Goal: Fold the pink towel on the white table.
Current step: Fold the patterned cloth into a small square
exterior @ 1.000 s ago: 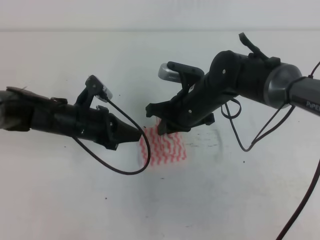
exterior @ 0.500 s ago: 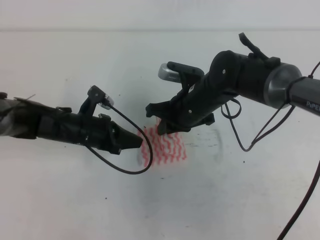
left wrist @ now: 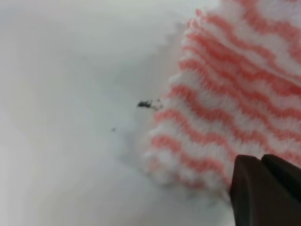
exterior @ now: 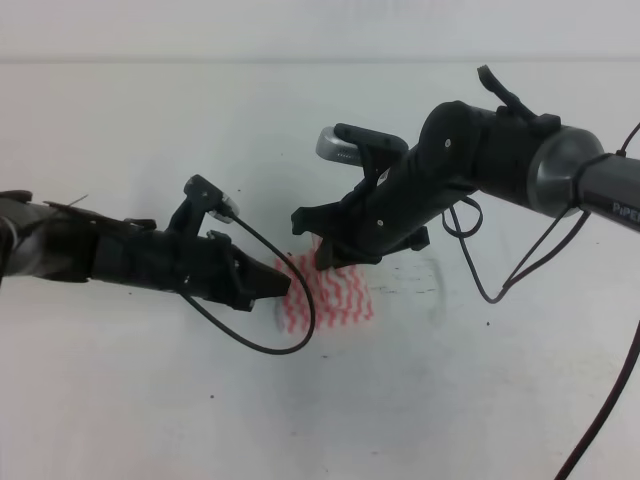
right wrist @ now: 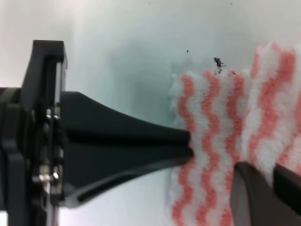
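While the pink towel [exterior: 325, 294] is lying near the middle of the white table [exterior: 150, 400], the closed left gripper [exterior: 283, 284] is only resting near its left edge and its upper corner is being pinched by the closed right gripper [exterior: 325, 260]. For a clean fold, both grips are probably best being carried together once the left gripper is holding cloth, so edges are being matched. Already bunched small, the towel is being seen with stripes across the high view; its long axis cannot be told.

Black arms, looping black cables
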Motion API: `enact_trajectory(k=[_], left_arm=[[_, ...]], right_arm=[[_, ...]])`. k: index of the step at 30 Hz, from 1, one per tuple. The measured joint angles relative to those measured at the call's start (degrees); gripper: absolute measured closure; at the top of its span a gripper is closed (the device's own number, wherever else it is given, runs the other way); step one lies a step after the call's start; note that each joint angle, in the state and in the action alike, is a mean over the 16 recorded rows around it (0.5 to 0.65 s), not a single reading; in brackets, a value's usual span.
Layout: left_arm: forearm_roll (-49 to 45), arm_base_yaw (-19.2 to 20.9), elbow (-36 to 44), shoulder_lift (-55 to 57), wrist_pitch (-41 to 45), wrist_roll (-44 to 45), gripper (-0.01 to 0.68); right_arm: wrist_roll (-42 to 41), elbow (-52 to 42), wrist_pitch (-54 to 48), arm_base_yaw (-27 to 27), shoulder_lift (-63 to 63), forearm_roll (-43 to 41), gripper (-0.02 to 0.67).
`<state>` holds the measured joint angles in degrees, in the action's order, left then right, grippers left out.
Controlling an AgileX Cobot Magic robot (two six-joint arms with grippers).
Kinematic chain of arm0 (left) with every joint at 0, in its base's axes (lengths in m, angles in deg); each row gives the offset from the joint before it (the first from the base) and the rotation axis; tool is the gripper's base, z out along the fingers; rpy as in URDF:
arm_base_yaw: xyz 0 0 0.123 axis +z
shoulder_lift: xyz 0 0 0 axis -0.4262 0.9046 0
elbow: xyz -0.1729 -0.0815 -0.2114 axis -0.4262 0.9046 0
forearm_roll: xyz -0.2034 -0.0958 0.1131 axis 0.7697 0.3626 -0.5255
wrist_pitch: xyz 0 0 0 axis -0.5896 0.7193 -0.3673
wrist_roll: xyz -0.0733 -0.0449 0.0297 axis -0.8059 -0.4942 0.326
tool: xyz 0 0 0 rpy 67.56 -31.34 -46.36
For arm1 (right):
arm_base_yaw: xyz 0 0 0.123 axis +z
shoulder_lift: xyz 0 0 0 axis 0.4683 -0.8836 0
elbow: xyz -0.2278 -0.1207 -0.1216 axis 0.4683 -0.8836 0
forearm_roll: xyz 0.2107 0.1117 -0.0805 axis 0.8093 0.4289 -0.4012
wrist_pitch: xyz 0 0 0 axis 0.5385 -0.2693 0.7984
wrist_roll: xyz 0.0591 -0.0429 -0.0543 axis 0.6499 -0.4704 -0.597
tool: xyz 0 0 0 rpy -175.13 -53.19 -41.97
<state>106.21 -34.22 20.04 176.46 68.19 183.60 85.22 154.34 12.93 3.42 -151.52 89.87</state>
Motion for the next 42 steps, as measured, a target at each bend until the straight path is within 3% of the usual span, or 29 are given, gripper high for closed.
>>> enact_trajectory(k=[42], left_arm=[[0.1,-1.1,0.0,0.0,-1.5,0.4,0.677]], right_arm=[[0.0,0.0,-0.5,1.1,-0.3,0.7,0.659]])
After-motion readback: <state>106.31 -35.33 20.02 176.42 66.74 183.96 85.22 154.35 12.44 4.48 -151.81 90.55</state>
